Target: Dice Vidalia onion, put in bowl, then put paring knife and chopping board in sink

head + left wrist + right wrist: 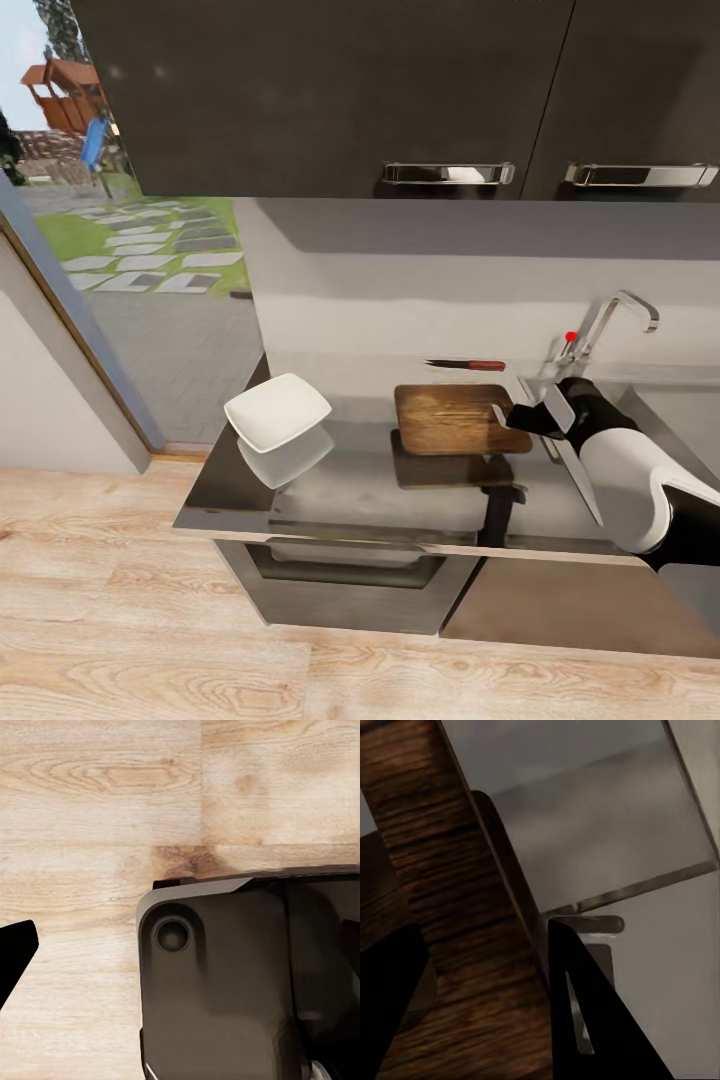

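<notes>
Chopping board (452, 418) is lifted off the desk (340, 490) at its right end, right hand (512, 412) clenched on that edge; the wrist view shows wood between the fingers (585, 1012). Paring knife (466, 365) lies far side, by the backsplash. Bowl (277, 411) well left, empty. Looks like the board-to-sink step: carry right over the sink (670, 410) and lower it in. Left hand's state: empty.

Grained dark wood chopping board (455, 418), glossy white bowl (277, 411), reflective grey countertop (350, 490)
</notes>
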Available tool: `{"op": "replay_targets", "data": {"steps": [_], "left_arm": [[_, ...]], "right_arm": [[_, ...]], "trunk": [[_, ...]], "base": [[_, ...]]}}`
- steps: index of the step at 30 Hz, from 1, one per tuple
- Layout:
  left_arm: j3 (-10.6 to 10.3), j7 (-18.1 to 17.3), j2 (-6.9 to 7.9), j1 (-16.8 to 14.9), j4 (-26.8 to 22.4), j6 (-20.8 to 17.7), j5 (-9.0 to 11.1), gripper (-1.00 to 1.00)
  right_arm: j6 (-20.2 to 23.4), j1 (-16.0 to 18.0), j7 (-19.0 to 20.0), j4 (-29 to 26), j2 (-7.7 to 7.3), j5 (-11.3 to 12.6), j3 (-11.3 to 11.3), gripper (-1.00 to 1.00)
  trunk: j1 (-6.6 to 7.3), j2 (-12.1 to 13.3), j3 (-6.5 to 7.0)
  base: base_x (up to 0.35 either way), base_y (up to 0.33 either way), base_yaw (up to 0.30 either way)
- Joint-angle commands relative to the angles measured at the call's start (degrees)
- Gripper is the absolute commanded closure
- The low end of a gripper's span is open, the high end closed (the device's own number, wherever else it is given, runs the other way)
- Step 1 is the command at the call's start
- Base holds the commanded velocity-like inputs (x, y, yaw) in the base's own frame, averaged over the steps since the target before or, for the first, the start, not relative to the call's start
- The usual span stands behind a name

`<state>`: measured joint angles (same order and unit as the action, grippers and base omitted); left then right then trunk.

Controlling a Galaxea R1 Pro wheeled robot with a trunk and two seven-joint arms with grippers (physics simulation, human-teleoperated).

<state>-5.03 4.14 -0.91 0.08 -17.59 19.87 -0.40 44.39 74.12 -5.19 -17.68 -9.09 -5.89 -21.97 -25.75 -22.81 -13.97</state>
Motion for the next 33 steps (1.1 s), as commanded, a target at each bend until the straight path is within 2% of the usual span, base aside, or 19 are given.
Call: {"op": "replay_targets", "data": {"steps": [1,8,26,33], "left_arm": [[-0.42,0.42,0.04,0.01,-0.07,0.08,-0.04,-1.0],[-0.42,0.43,0.04,0.01,-0.07,0.08,-0.04,-1.0],[-0.42,0.43,0.04,0.01,-0.07,0.08,-0.04,-1.0],[-0.42,0.43,0.04,0.01,-0.07,0.08,-0.04,-1.0]], "right_arm": [[0.21,0.06,0.12,0.22,0.05,-0.43,-0.53,1.0],[-2.37,-0.02,0.14,1.69,-0.62,-0.44,-0.53,1.0],[-2.9,-0.13,0.1,3.61,-1.56,-0.46,-0.53,1.0],[-3.98,-1.34,0.09,3.79,-1.97,-0.45,-0.53,1.0]], "trunk": [[-0.03,-0.11,-0.09],[-0.03,-0.11,-0.09],[-0.03,-0.11,-0.09],[-0.03,-0.11,-0.09]], "base": [[0.0,0.0,0.0],[0.0,0.0,0.0],[0.0,0.0,0.0],[0.0,0.0,0.0]]}}
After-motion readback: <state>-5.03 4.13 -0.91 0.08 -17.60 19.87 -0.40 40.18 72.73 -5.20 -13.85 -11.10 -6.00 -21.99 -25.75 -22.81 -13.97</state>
